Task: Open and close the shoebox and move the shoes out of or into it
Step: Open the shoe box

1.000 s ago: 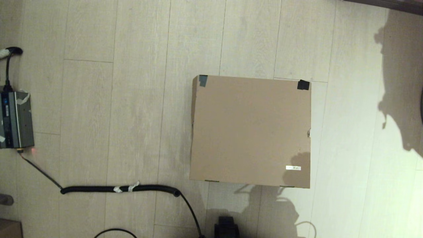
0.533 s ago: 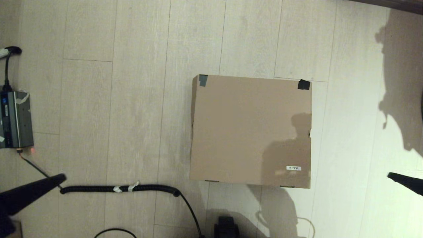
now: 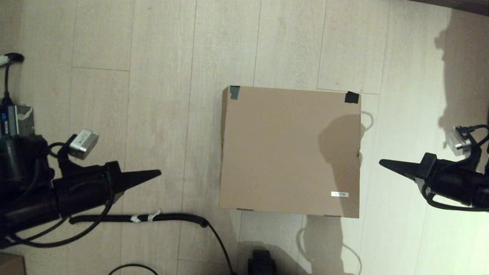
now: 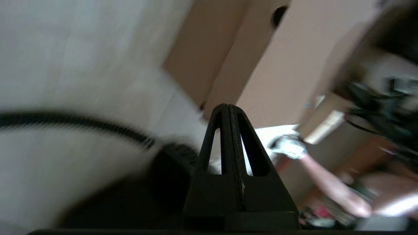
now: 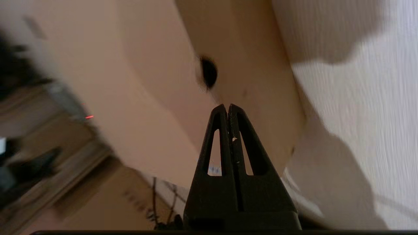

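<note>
1. The shoebox [image 3: 290, 151] sits on the floor [image 3: 160, 76], a little right of the middle of the head view, with its flap lid down flat and closed.
2. Black tape patches mark its two far corners, one at the far left corner [image 3: 234, 92] and one at the far right corner [image 3: 351, 97]; a small white label [image 3: 339, 194] lies on the lid near the near right corner.
3. The shoes are not visible in any view.
4. The left claw [image 3: 154, 174] hovers over the floor to the left of the shoebox, well apart from it, its tip pointing toward the box's left side. In the left wrist view the left claw [image 4: 227, 109] has its two fingers pressed together, holding nothing, with the shoebox [image 4: 277, 65] ahead of it.
5. The right claw [image 3: 384, 163] hangs to the right of the shoebox, near its right edge but not touching, tip aimed at that side. In the right wrist view the right claw [image 5: 227, 109] is likewise drawn together and empty, facing the shoebox [image 5: 169, 81] wall, where a dark round hole [image 5: 208, 73] shows.
6. A coiled black cable [image 3: 137, 218] lies on the floor near the left arm, just nearer the robot than the left claw.
7. A grey electronics box [image 3: 15, 120] sits at the far left edge of the head view.
</note>
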Robot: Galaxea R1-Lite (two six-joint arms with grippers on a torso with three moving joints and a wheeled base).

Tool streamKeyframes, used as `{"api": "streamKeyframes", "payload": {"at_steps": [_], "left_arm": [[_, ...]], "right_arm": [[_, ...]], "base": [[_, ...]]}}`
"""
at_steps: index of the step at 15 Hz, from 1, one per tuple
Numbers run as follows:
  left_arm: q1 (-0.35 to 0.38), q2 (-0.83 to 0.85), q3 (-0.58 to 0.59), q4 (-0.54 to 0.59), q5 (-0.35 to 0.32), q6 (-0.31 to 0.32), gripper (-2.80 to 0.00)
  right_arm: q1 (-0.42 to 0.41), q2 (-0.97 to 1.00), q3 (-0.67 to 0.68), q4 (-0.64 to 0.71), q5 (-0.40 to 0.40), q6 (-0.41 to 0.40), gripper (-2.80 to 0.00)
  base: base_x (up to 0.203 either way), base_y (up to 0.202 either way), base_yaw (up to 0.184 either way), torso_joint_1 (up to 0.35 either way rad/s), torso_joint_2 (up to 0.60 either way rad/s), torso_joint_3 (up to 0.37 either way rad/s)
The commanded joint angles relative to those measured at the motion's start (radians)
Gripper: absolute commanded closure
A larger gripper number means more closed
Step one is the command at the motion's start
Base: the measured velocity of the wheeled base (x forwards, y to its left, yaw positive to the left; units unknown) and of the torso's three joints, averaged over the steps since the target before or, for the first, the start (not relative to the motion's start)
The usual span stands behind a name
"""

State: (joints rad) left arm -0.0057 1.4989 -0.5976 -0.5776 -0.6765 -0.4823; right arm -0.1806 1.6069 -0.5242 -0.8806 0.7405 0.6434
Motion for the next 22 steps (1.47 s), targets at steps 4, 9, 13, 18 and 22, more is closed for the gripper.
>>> {"api": "streamKeyframes", "payload": {"at_steps": [4, 9, 13, 18, 22], "left_arm": [[0.000, 0.237, -0.074, -0.050, -0.100, -0.019, 0.00], [-0.058, 0.365, -0.234, -0.123, -0.095, -0.185, 0.00], [-0.147, 0.486, -0.339, -0.125, -0.032, -0.187, 0.00], [-0.192, 0.564, -0.384, -0.165, -0.009, -0.182, 0.00], [-0.206, 0.565, -0.388, -0.163, -0.006, -0.180, 0.00]], "right_arm": [[-0.160, 0.187, -0.016, -0.139, 0.252, -0.004, 0.00], [-0.117, 0.270, 0.010, -0.154, 0.279, -0.130, 0.00], [-0.107, 0.331, 0.030, -0.204, 0.284, -0.176, 0.00], [-0.063, 0.427, 0.020, -0.293, 0.284, -0.161, 0.00], [-0.013, 0.532, 0.034, -0.556, 0.283, 0.001, 0.00]], "base": [[0.000, 0.000, 0.000, 0.000, 0.00, 0.000], [0.000, 0.000, 0.000, 0.000, 0.00, 0.000], [0.000, 0.000, 0.000, 0.000, 0.00, 0.000], [0.000, 0.000, 0.000, 0.000, 0.00, 0.000], [0.000, 0.000, 0.000, 0.000, 0.00, 0.000]]}}
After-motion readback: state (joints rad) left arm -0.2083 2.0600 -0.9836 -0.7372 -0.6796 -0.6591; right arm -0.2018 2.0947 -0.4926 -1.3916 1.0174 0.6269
